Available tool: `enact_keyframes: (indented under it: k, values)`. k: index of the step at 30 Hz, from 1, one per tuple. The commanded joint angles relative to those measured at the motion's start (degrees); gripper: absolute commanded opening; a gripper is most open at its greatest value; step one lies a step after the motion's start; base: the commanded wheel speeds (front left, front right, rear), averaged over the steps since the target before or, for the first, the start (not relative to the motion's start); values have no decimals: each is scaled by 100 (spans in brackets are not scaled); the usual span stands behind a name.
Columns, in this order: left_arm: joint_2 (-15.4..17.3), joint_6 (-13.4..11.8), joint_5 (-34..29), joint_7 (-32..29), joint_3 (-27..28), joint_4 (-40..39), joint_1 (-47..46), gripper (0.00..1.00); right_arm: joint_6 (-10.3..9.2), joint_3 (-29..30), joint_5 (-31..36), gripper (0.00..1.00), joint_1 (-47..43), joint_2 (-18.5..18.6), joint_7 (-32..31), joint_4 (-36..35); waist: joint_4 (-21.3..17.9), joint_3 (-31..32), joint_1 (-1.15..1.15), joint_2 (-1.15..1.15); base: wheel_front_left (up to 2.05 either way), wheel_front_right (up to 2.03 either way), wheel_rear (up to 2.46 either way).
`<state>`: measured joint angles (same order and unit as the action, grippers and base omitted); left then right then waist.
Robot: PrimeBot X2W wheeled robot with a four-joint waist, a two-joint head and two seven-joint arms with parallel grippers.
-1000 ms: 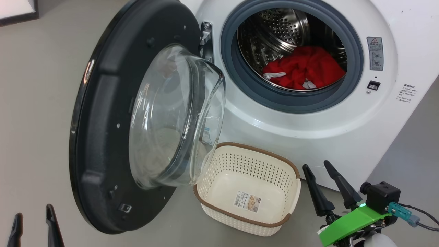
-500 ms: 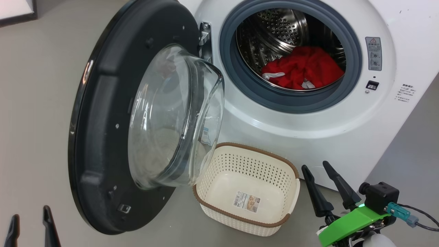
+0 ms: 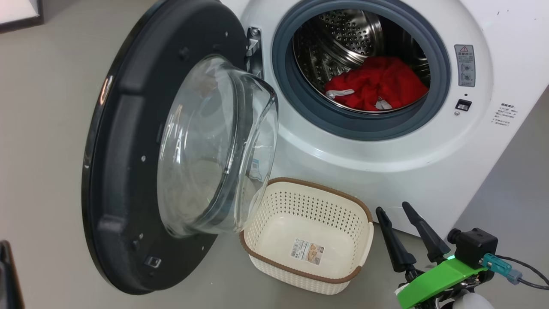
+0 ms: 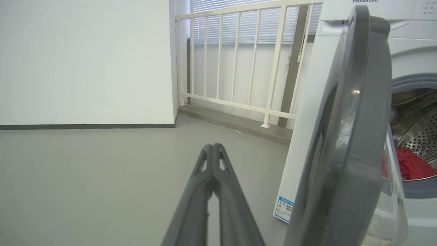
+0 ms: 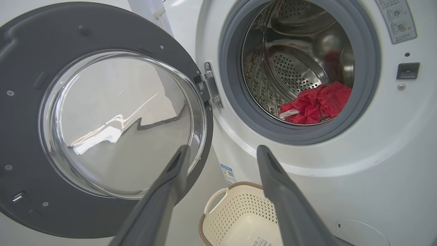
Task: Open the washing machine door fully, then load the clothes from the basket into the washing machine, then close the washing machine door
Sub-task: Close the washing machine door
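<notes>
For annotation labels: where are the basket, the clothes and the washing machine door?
basket (image 3: 313, 206): head view, perforated far inner wall.
clothes (image 3: 377, 83): head view, middle of the red fabric.
washing machine door (image 3: 124, 141): head view, black inner frame.

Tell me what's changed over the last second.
The left pincer slid left, nearly out of the head view; its wrist view shows it shut. The whole head view shifted slightly too, so the camera moved. The right pincer stays open and empty, the door open, the clothes in the drum, the basket empty. Nothing was gripped or let go.
</notes>
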<state>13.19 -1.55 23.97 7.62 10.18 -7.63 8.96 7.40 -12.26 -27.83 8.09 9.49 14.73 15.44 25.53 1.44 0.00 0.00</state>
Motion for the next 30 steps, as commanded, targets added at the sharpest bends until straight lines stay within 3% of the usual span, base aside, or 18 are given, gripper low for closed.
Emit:
enact_keyframes:
  k: [1,8,12,18,30]
  values:
    - [177,64,116,-62,258,-208,-361,0,9,-128,-16,100,11,10,27,-133,-10,-6,0,0,0,0,0]
    - [95,267,1780,-1000,679,-346,-850,0,9,-146,-51,100,36,19,27,-108,-80,-56,0,0,0,0,0]
    - [-31,217,2851,-1601,916,-291,-1112,0,9,-127,-62,100,54,32,27,-106,-145,-83,0,0,0,0,0]
    - [-89,-34,3999,-2299,1240,-213,-1412,0,9,-131,-81,100,69,33,27,-85,-250,-99,0,0,0,0,0]
    - [136,-741,5240,-3498,1431,111,-2007,0,9,-115,-111,100,76,35,27,-72,-357,-65,0,0,0,0,0]
